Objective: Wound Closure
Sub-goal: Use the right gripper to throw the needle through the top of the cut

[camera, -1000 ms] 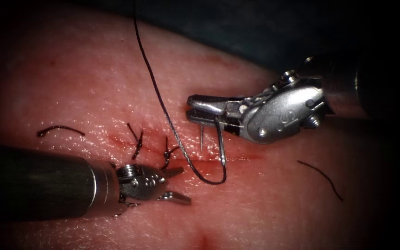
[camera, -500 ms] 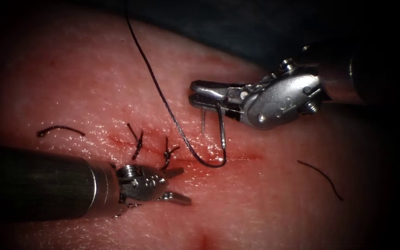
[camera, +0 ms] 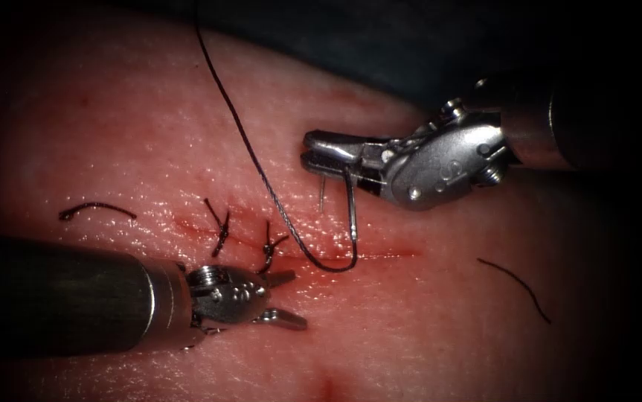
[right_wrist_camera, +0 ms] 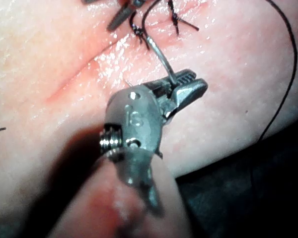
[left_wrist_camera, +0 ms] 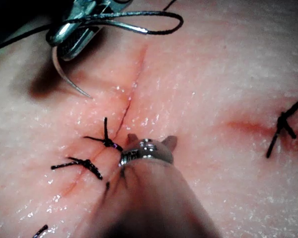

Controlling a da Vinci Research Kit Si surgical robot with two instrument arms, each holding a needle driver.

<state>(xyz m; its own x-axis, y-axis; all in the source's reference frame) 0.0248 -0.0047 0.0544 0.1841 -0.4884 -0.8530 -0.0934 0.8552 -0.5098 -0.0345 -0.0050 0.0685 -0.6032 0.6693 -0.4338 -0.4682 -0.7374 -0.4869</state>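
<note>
Though free, needle (camera: pixel 351 212) in right fingers (camera: pixel 332 140)

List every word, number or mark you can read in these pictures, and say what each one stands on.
Right arm's silver metal hand: a stamped mark on its steel wrist housing, perhaps "18", too blurred to be sure.
The same steel wrist housing in the endoscope view: a faint engraved mark, unreadable.
Left arm's silver metal hand: no text readable.

Your inventory: right tool (camera: pixel 313 158) and left tool (camera: pixel 285 298), polished metal, bright glints. Needle (camera: pixel 351 212), thin smooth shiny steel. Thread (camera: pixel 261 171), dark, matt, finely twisted. Tissue (camera: pixel 447 313), moist, glossy, pebbled skin; wet sheen along the cut (camera: pixel 380 254).
</note>
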